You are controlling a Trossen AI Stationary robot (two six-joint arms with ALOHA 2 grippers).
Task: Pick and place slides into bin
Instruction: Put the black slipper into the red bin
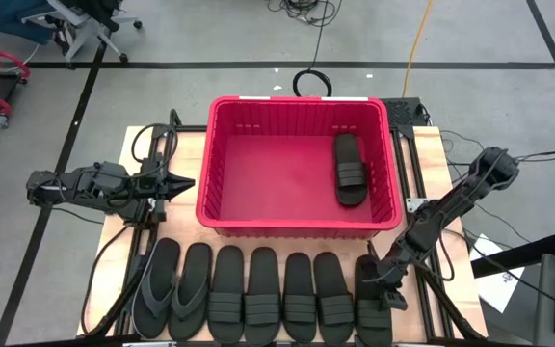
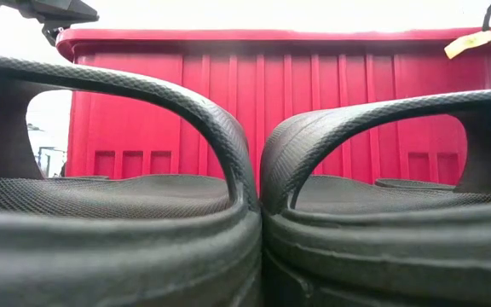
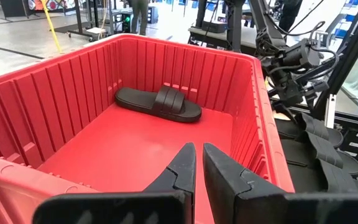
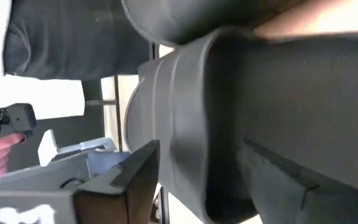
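One slide [image 1: 350,170] lies inside the red bin [image 1: 222,152], near its right wall, leaving most of the floor bare. Seven slides [image 1: 258,294] line the worktop's [image 1: 191,141] front edge. The right tool [image 1: 379,289] straddles the rightmost slide [image 1: 372,313], fingers wide apart around its edge. The left tool [image 1: 183,182] hovers nearly closed and empty beside the bin's left wall.

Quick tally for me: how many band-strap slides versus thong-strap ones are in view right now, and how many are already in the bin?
Band-strap slides: 6, one in the red bin, five in the table row
Thong-strap slides: 2, at the row's left end
In the bin: 1
On the table: 7
Total slides: 8
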